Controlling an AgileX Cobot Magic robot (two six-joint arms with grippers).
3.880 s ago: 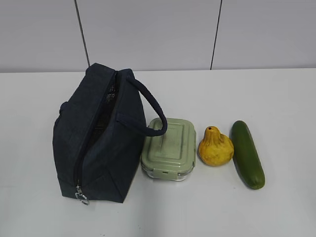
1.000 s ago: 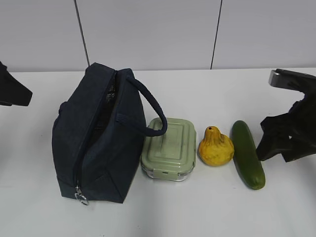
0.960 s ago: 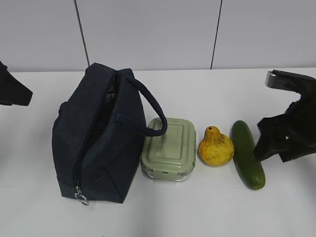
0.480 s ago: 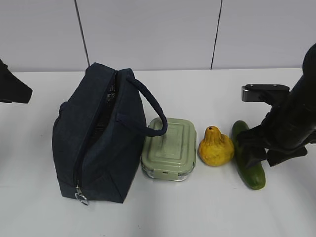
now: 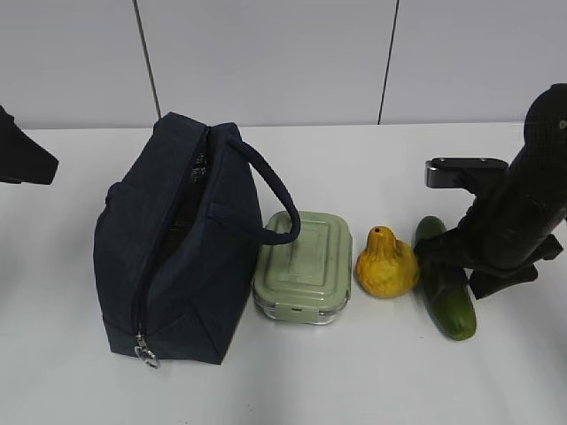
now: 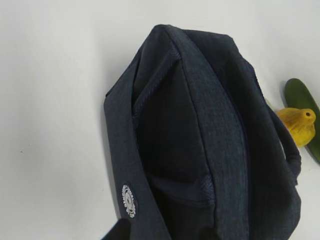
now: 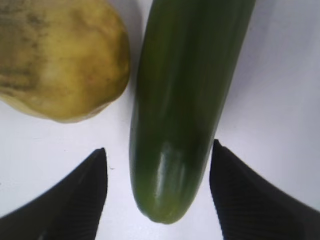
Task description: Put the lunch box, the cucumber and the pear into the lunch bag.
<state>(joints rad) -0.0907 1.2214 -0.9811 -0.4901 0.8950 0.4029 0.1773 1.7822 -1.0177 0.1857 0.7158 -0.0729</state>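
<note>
Right wrist view: fingers spread open either side of the cucumber, not gripping; pear just beside it. Exterior view, on the white table: lunch bag at left, lunch box against it, right gripper over the cucumber. Left gripper's own fingers unseen; cannot tell.

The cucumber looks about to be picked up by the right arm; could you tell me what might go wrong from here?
1. The right pincer straddles the cucumber near one end, so it may tilt or slip when lifted.
2. The pear lies close beside it and could get nudged.
3. The lunch bag opening looks narrow, so insertion may snag.
</note>
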